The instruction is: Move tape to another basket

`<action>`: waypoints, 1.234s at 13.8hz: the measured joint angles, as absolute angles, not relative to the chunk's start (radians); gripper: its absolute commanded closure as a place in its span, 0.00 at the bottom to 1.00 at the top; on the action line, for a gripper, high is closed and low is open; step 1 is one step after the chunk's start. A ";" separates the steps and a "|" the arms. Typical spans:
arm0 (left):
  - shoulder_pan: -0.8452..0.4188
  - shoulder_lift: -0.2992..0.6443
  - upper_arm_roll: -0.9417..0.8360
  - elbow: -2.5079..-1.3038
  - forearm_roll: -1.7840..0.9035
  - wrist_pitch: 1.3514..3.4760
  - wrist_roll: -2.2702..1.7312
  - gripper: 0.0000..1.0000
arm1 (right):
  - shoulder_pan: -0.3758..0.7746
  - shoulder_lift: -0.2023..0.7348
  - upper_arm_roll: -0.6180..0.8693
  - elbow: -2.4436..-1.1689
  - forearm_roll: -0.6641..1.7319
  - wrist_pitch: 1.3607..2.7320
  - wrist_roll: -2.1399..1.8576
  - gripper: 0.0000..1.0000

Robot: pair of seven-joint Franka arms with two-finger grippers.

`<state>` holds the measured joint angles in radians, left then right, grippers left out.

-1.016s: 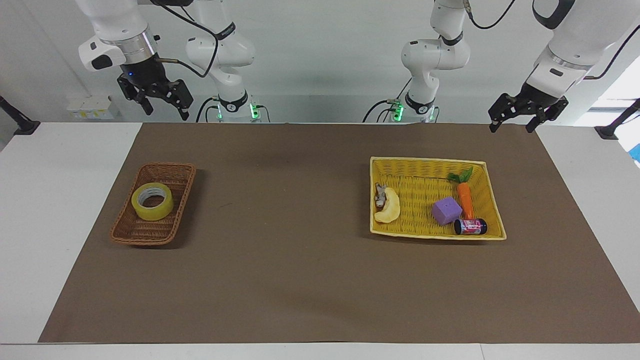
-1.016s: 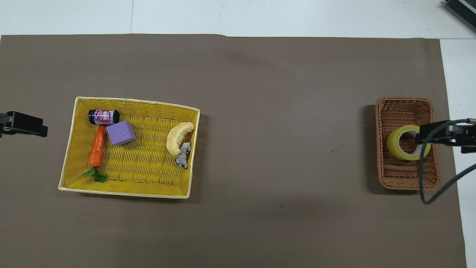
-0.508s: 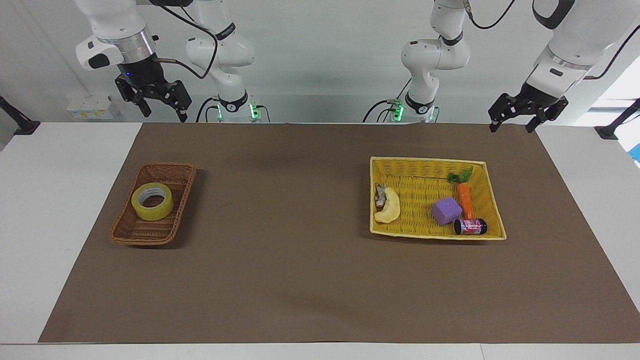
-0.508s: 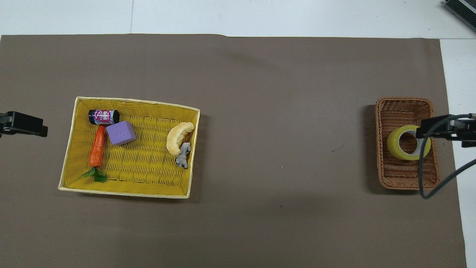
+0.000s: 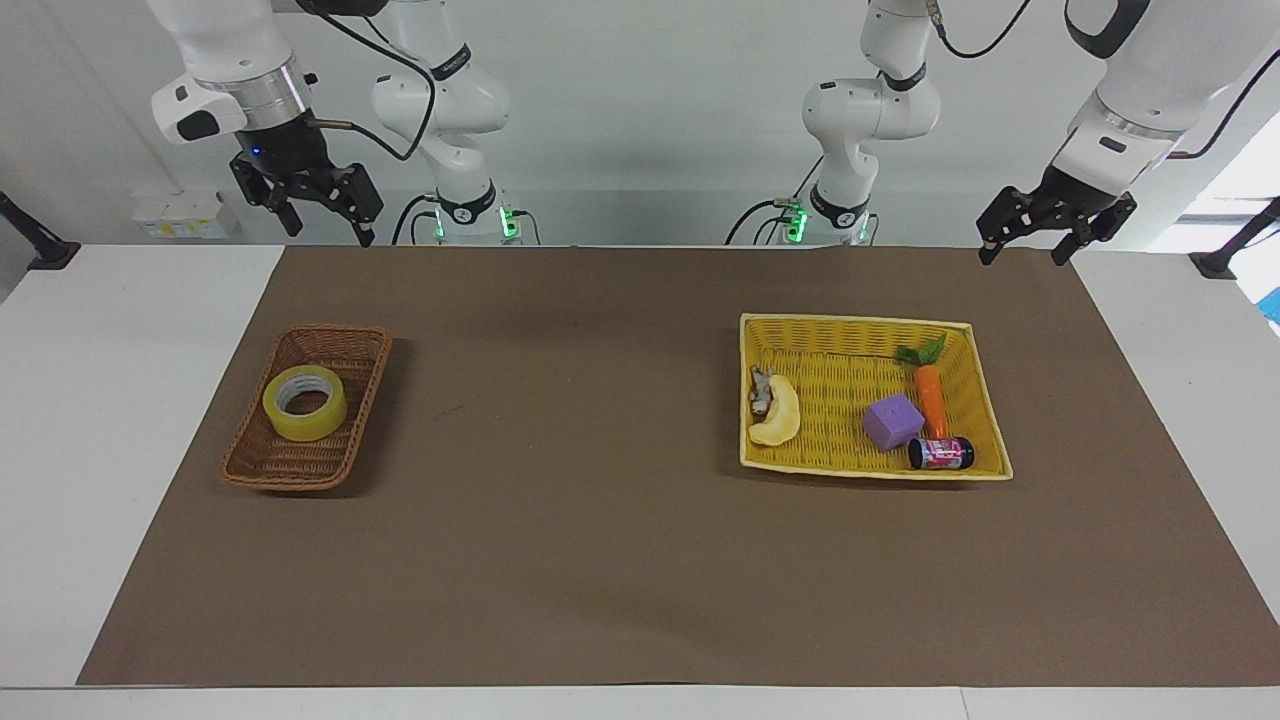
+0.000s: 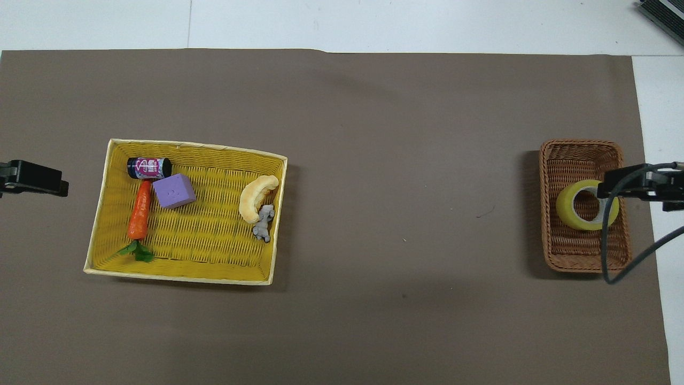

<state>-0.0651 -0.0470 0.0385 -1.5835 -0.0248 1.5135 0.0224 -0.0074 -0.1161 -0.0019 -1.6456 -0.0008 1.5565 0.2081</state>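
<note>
Brown paper (image 5: 600,560) covered the table, and on it we saw two baskets well apart. The yellow basket (image 5: 860,322), the bigger one, sat toward the left arm's end and held a carrot (image 5: 932,398), a purple cube (image 5: 892,421), a banana (image 5: 780,415) and a small can (image 5: 941,453). The brown wicker basket (image 5: 300,465) sat toward the right arm's end. In it lay the tape (image 5: 305,402), flat on its side: a wide roll, translucent yellow, with a pale grey-white core. The right gripper (image 5: 322,222) hung high in the air, fingers spread and holding nothing. The left gripper (image 5: 1028,245) waited raised near its own end, fingers apart, also empty.
</note>
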 measured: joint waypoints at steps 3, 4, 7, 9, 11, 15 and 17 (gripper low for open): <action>-0.065 -0.047 0.039 -1.584 -0.025 1.514 0.022 0.00 | 0.004 -0.114 -0.012 -1.646 -0.001 1.557 0.207 0.00; -0.065 -0.047 0.039 -1.584 -0.025 1.514 0.022 0.00 | 0.029 -0.114 -0.037 -1.646 -0.001 1.558 0.206 0.00; -0.065 -0.047 0.039 -1.584 -0.025 1.514 0.022 0.00 | 0.071 -0.110 -0.093 -1.646 -0.001 1.565 0.172 0.00; -0.065 -0.047 0.039 -1.584 -0.025 1.514 0.022 0.00 | 0.071 -0.105 -0.099 -1.644 -0.001 1.565 0.162 0.00; -0.065 -0.047 0.039 -1.584 -0.025 1.514 0.022 0.00 | 0.072 -0.104 -0.099 -1.642 -0.001 1.565 0.162 0.00; -0.065 -0.047 0.039 -1.584 -0.025 1.514 0.022 0.00 | 0.076 -0.103 -0.099 -1.641 -0.001 1.560 0.161 0.00; -0.065 -0.047 0.039 -1.584 -0.025 1.514 0.022 0.00 | 0.076 -0.102 -0.099 -1.641 -0.001 1.555 0.161 0.00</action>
